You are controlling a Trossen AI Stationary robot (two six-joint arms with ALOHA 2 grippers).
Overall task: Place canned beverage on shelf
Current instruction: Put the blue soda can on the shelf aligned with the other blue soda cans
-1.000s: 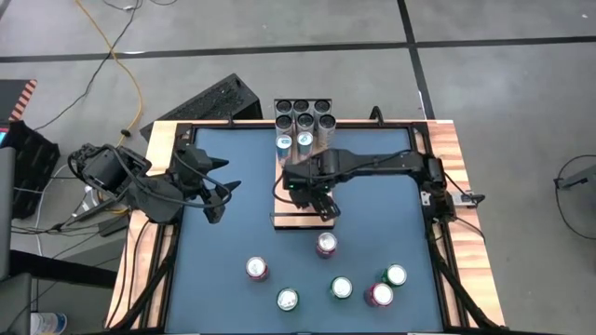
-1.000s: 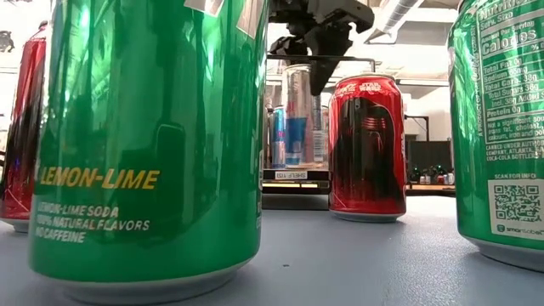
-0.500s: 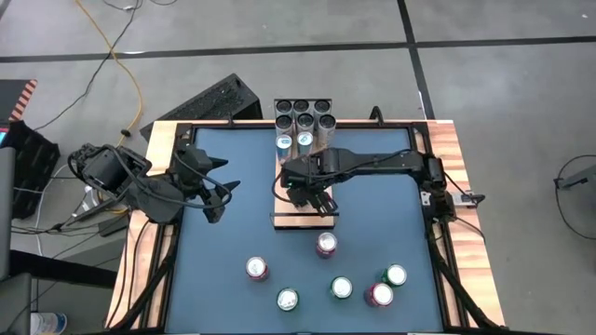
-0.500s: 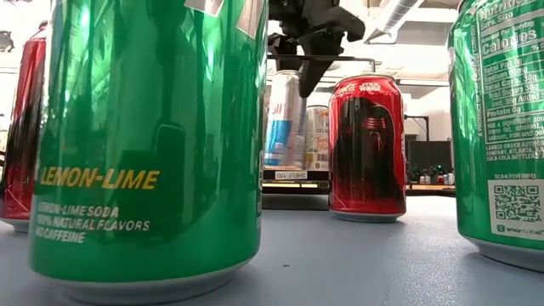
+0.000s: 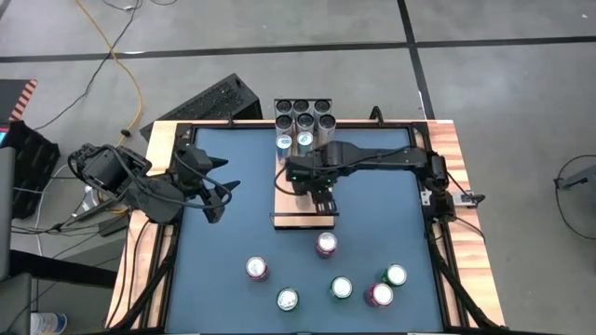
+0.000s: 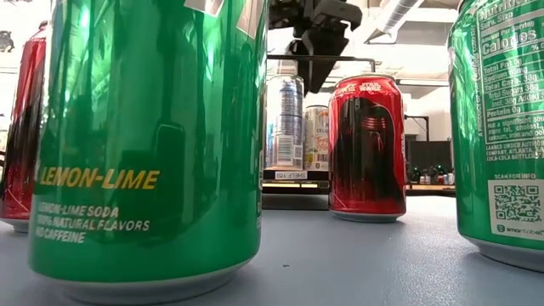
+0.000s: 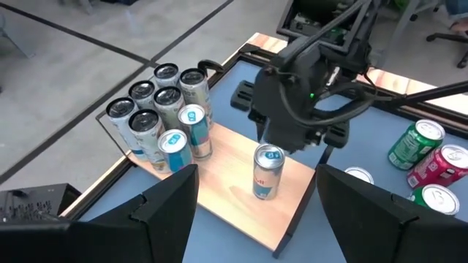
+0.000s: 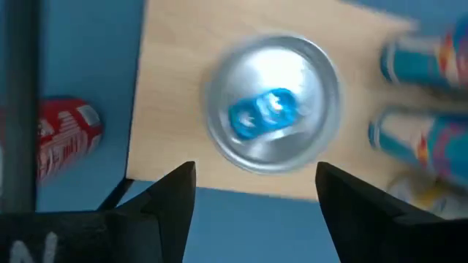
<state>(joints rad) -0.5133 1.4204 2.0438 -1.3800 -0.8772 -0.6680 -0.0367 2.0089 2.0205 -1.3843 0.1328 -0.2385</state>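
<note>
Directly beneath the right gripper (image 7: 292,135), whose fingers are spread wide and empty, a slim blue-tabbed can (image 7: 268,172) is seen upright on the shelf (image 7: 234,197). The left gripper (image 5: 222,194) is held open at the table's left side.

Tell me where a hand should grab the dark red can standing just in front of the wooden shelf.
Grip the dark red can across its round side wall, near the upper half, coming straight down from above. It stands upright with open blue table all around, and the pale wood shelf sits apart behind it, so fingers fit either side.
</note>
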